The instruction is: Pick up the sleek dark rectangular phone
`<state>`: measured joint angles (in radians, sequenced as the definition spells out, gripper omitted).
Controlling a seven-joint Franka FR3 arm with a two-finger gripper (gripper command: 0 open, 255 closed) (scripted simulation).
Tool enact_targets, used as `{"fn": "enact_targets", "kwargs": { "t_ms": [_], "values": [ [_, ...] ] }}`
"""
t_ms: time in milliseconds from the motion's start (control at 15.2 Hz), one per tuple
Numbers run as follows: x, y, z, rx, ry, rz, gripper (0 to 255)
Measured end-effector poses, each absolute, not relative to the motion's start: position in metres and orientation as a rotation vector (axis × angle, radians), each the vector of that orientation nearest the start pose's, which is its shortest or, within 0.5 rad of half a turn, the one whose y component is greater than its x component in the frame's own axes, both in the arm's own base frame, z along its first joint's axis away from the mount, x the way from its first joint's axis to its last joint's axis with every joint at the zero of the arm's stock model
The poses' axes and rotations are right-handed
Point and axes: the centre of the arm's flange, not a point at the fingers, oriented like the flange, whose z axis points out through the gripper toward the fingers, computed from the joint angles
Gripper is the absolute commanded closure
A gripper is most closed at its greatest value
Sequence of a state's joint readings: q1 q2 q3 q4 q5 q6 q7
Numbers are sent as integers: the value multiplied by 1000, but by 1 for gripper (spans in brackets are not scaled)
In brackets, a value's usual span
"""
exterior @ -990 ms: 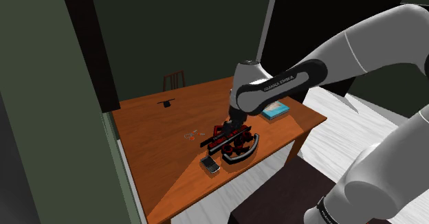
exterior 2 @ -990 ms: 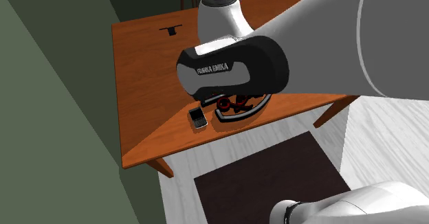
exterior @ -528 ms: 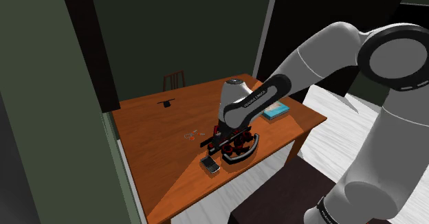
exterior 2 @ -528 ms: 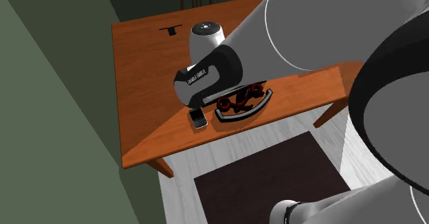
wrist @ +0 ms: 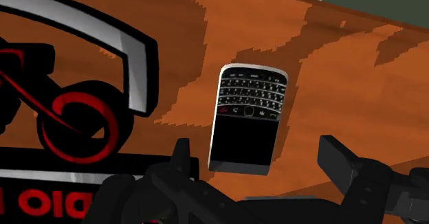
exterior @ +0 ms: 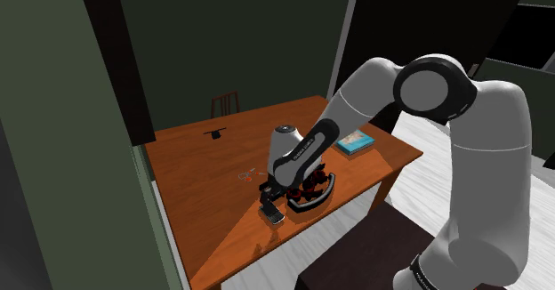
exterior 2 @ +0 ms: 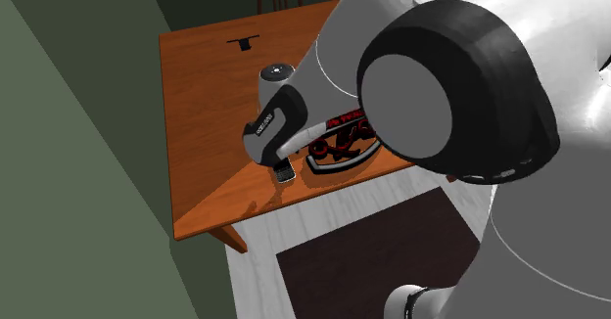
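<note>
Spread wide, the black gripper (wrist: 260, 157) hangs just above the table (wrist: 344, 64), and the near end of the phone (wrist: 247, 116) lies between its two fingers (wrist: 182, 154) with neither one touching it. The phone lies flat on the orange-brown wooden top, just beside the black-and-red object (wrist: 75, 113), apart from that object's silver curved band. It is a dark slab with a silver edge, a blank black screen on the half nearer the gripper and rows of tiny keys on the other half. The keys carry white marks too small to read.

Red shapes on the black-and-red object close to the gripper could be letters, but they are cut off and cannot be read.

In the shoulder view the gripper (exterior: 267, 199) stands over the phone (exterior: 272, 214), which lies to the left of the black-and-red object (exterior: 309, 190), close to the table's (exterior: 196, 181) front edge. White lettering runs along the arm's dark band (exterior: 298, 153), too small to make out. A pale blue book (exterior: 356, 142) lies to the object's right, some small bits (exterior: 249, 173) near its left, and a small black T-shaped piece (exterior: 214, 132) well apart from it, toward the far edge.

In the second exterior view the gripper (exterior 2: 278, 160) sits just above the phone (exterior 2: 285, 174), left of the black-and-red object (exterior 2: 338, 151).
</note>
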<state>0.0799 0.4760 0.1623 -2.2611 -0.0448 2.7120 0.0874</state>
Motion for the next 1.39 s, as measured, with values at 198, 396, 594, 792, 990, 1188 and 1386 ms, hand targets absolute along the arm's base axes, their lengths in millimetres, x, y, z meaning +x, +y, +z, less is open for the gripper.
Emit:
{"fn": "enact_targets", "kwargs": {
  "t_ms": [198, 396, 594, 792, 990, 1188, 1386],
  "values": [
    [524, 140, 127, -3073, -276, 48, 0],
    [526, 139, 112, -3073, -276, 49, 0],
    [526, 141, 95, -3072, -276, 48, 0],
    [525, 140, 89, -3072, -277, 47, 255],
    [525, 140, 88, -3072, -277, 46, 255],
    [525, 140, 88, -3072, -277, 46, 255],
    [525, 140, 88, -3072, -277, 47, 255]
  ]
}}
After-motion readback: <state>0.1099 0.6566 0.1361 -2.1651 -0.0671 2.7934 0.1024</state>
